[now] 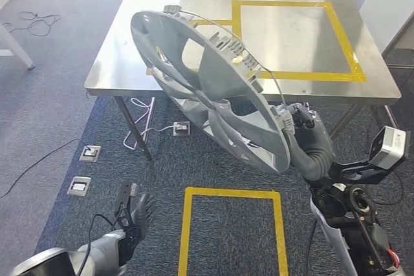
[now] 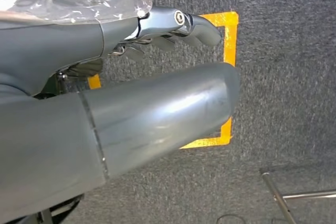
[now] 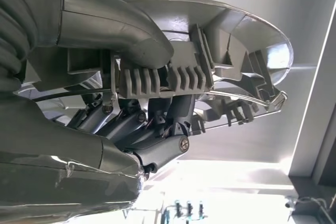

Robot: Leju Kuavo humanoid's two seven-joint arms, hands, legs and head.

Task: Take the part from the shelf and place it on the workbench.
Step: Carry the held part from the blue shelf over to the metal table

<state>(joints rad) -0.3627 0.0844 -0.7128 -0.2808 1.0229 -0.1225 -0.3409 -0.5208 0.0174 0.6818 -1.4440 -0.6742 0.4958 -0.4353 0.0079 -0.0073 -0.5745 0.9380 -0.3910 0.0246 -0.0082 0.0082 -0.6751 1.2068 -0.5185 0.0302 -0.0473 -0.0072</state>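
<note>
We see the steel-topped workbench with yellow tape rectangle (image 1: pixel 122 63) ahead. The large grey moulded plastic oval part (image 1: pixel 215 75) is held tilted above its near edge, our right hand (image 1: pixel 305 127) clamped on its lower rim. Our left hand (image 1: pixel 134 218) hangs low over the carpet, fingers loosely apart, holding nothing.

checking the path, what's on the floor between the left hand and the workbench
In the head view, dark carpet with two floor sockets and cables lies between the left hand and the workbench.
</note>
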